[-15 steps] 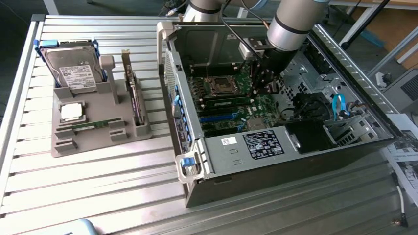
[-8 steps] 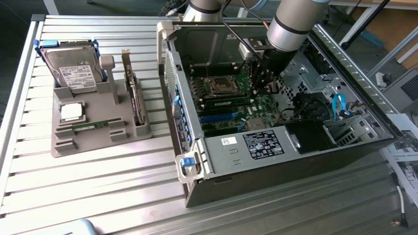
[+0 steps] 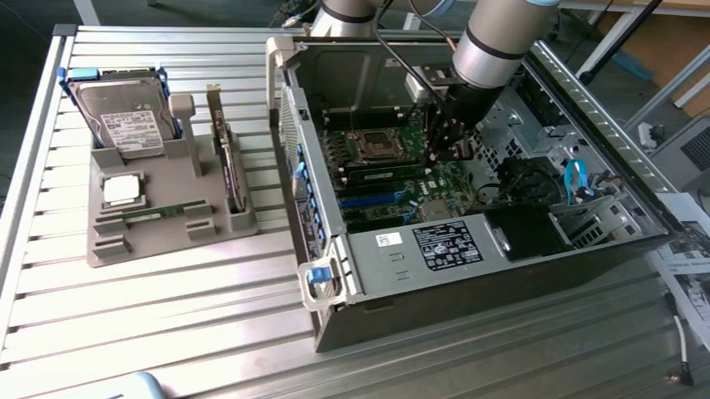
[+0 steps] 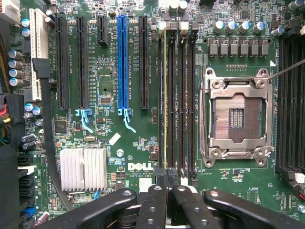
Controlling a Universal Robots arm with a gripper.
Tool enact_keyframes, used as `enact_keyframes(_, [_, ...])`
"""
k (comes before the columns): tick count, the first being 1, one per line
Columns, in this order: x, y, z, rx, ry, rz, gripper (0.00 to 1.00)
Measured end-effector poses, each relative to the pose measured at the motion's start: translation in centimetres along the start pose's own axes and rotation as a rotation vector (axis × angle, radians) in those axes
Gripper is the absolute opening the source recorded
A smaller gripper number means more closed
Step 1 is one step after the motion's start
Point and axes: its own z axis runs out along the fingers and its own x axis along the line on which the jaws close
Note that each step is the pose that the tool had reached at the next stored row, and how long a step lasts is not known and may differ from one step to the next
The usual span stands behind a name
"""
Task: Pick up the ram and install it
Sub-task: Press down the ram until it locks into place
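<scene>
In the exterior view the arm reaches steeply down into the open computer case (image 3: 477, 249) on the bench (image 3: 166, 316), its pincer (image 3: 450, 150) low over the motherboard (image 3: 400, 187) beside the empty processor socket (image 3: 372, 148). One ram (image 3: 383, 174) stick already lies seated in a memory slot next to that socket, so the install looks largely done, as far as this view tells. A second, similar stick (image 3: 155, 212) rests in the grey parts holder (image 3: 155, 241) outside the case, on the exterior view's left, near the hard drive (image 3: 128, 120) and the upright expansion card (image 3: 228, 158). In the wrist view the camera looks straight down at the board; the pincer's black fingers (image 4: 164, 202) are drawn together right at the end of the stick seated in its slot, and I judge they carry nothing
</scene>
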Motion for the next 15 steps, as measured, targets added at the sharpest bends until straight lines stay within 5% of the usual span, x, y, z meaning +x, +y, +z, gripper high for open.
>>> enact_keyframes(15, [0.01, 0.00, 0.18, -0.0001, 0.0003, 0.000, 0.11])
